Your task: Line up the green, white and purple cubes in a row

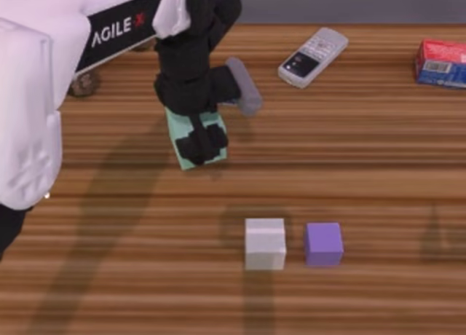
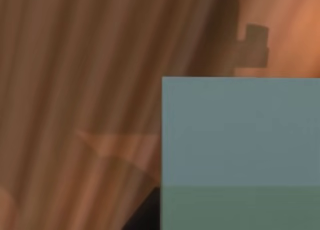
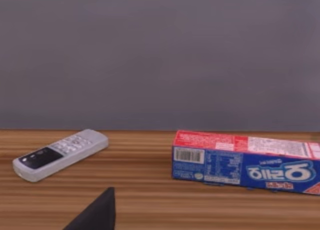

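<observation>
Left arm [image 1: 44,95] nearest camera, reaching in from table's left. Left gripper [image 1: 204,142] over green cube [image 1: 191,135], fingers closed against its sides; whether cube is lifted off table [image 1: 364,175], cannot tell. White cube [image 1: 265,243] and purple cube [image 1: 323,244] side by side, small gap between, nearer front edge. Remote [image 1: 313,57] and blue-red box [image 1: 441,62] at far edge. Right gripper out of sight.

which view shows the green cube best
The top view: the green cube shows on the table with the left gripper over it, away from the white cube. The left wrist view shows only a close-up of its faces. The right wrist view misses it.
</observation>
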